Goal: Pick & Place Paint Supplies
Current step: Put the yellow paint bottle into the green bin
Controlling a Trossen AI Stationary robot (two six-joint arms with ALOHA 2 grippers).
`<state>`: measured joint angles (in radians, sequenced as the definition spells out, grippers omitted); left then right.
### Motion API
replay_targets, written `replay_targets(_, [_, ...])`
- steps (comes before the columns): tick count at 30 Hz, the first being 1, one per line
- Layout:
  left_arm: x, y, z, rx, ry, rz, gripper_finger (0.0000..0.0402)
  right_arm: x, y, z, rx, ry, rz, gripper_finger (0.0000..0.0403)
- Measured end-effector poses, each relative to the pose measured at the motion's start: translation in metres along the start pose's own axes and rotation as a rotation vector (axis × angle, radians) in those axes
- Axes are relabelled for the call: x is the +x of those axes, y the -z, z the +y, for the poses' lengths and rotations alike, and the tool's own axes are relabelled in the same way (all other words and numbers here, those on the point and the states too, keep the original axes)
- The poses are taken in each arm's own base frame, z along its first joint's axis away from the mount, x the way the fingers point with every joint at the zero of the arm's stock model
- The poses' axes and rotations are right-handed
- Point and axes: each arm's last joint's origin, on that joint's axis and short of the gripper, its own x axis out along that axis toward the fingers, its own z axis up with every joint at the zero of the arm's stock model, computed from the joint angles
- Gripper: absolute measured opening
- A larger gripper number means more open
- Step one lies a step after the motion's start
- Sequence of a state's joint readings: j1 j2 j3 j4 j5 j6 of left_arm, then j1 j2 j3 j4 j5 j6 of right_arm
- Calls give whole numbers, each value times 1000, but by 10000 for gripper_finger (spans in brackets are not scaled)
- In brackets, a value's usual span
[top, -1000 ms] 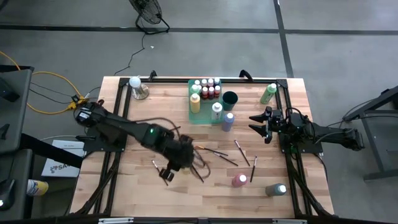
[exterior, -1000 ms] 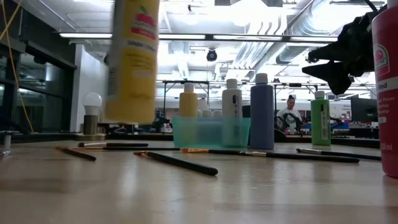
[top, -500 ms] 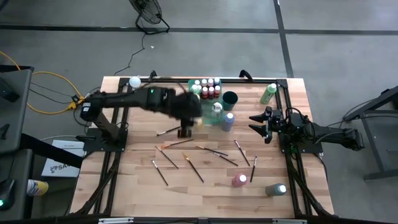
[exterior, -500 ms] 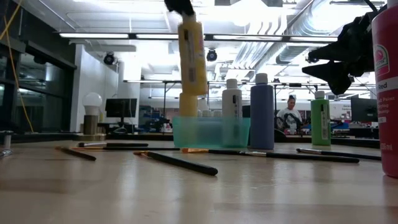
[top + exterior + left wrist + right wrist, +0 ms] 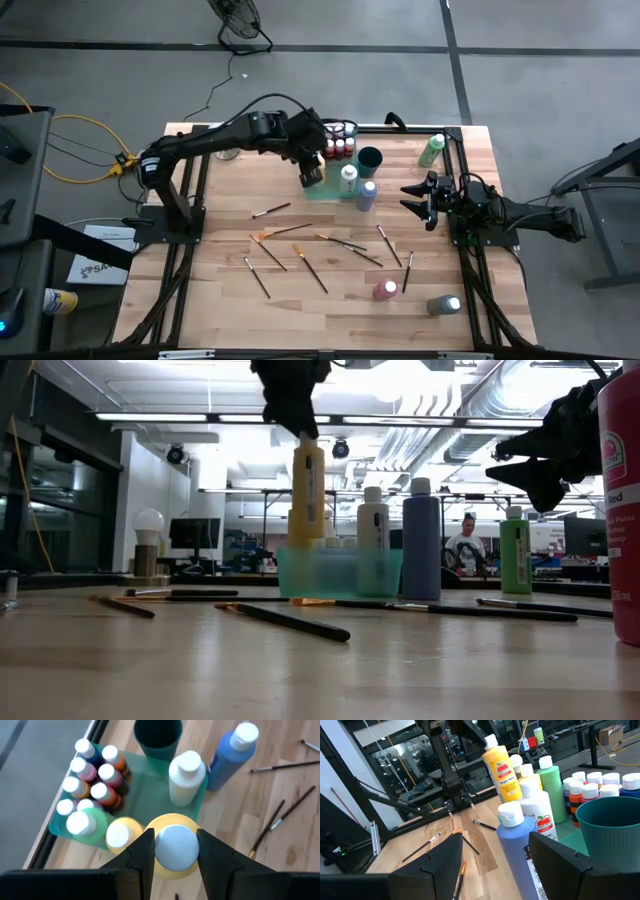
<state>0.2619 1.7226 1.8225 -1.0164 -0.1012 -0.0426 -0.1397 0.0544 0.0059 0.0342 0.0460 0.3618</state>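
My left gripper (image 5: 312,168) is shut on a yellow paint bottle (image 5: 307,490) and holds it over the near left corner of the green tray (image 5: 331,192). The bottle also shows in the right wrist view (image 5: 502,769). The tray holds several small white-capped bottles (image 5: 95,772), a second yellow bottle (image 5: 120,832), a green one (image 5: 86,824) and a white one (image 5: 186,777). Several paintbrushes (image 5: 322,272) lie flat on the table. My right gripper (image 5: 413,200) is open and empty at the table's right edge. My left gripper pinches the yellow bottle's white cap (image 5: 175,845) between its two fingers (image 5: 144,851), one on each side. The fingers come from above, pointing down. The bottle hangs below them, cap up and slightly tilted, its base about level with the tray's rim.
A blue bottle (image 5: 367,195) and a dark green cup (image 5: 370,158) stand beside the tray. A green bottle (image 5: 432,150) stands far right; a pink bottle (image 5: 385,290) and a grey bottle (image 5: 443,304) stand near right. A white-ball lamp (image 5: 148,540) stands far left.
My left gripper has carried the yellow bottle from the near middle of the table toward the far edge and a little right, to the green tray. The bottle has stayed lifted clear of the table and hanging from its cap.
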Motion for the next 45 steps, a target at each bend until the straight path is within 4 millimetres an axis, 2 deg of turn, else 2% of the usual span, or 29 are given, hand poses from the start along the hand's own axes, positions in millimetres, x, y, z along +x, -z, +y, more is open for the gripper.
replay_targets(10, [37,2,-1,-11,-2,99,116,0,0,0,0,0,0,223])
replay_targets(16, [51,4,-2,-35,-4,136,116,0,0,0,0,0,0,223])
replay_targets(23, [50,5,-2,-69,-24,148,116,0,0,0,0,0,0,223])
replay_targets(32, [70,20,-3,-84,-30,187,116,0,0,0,0,0,0,223])
replay_targets(41, [70,22,-4,-83,-15,196,116,0,0,0,0,0,0,223])
replay_targets(45, [70,23,-4,-80,-12,207,150,0,0,0,0,0,0,223])
